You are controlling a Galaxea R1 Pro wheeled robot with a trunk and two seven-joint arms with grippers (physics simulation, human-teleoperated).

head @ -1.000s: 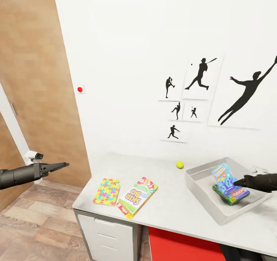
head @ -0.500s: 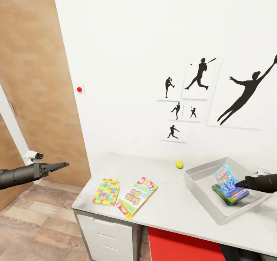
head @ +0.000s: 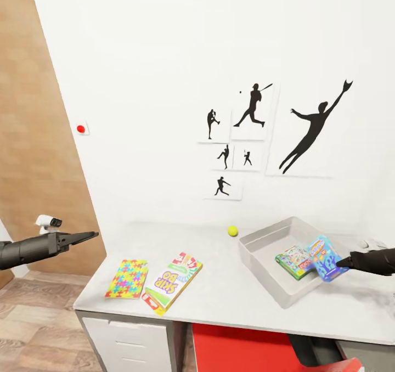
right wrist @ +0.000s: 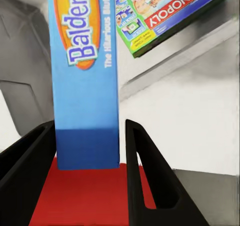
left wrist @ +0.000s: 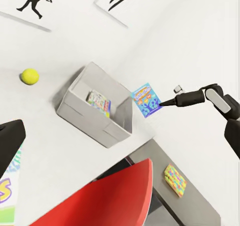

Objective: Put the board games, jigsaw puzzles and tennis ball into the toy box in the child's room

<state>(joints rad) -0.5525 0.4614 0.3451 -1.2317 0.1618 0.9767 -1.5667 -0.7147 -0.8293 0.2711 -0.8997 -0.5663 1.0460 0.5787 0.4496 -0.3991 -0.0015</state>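
I was partway through the tidy-up, at the step of getting the blue board game (head: 327, 259) into the toy box (head: 258, 257). My right gripper (head: 341, 262) held that game by one short end. In the right wrist view the box end sat between my two black fingers (right wrist: 150, 181), one finger close against each long side, so I judged them clamped on it rather than standing loose. In the head view the game hung tilted over the near right wall of the toy box, partly above the tray and partly above its rim. The green-edged board game (head: 294, 261) already lay flat inside the tray, just beside the blue one.

My left gripper (head: 88, 235) hovered well to the left of the table (head: 236, 300), out past its end and holding nothing; its fingers stood wide apart.

Still out on the table were the jigsaw puzzle (head: 127, 278) and the white board game (head: 172, 281), lying side by side near the left front edge, and the tennis ball (head: 232, 230) near the wall, just beside the toy box. The left wrist view also showed a second jigsaw puzzle (left wrist: 174, 179) on a lower grey surface.

As I judged it, the next move called for carrying the blue game further over the tray's middle, lowering it and parting my right fingers, so it would not catch on the rim.
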